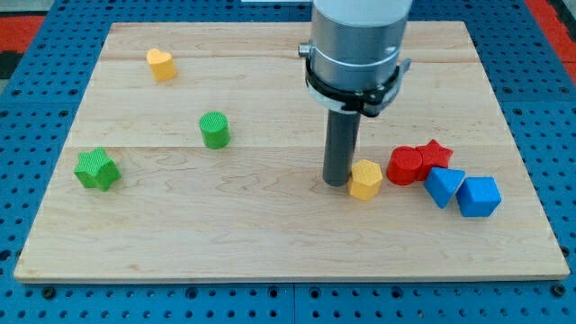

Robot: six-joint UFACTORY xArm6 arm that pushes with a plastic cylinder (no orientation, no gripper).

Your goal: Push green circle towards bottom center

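To do this step well, I judge my tip (337, 183) should leave the yellow block (365, 179) it stands just beside, travel to the view's-top side of the green circle (215, 130), and push steadily down the desk (270, 243) toward bottom centre. There are no jaws here, only a bare rod, so nothing is gripped. The green circle sits well apart from my tip, off to the view's left and slightly higher.

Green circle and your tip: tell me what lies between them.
Nothing: in the camera view only bare board runs from my tip left to the green circle. The yellow block touches the tip's right side.
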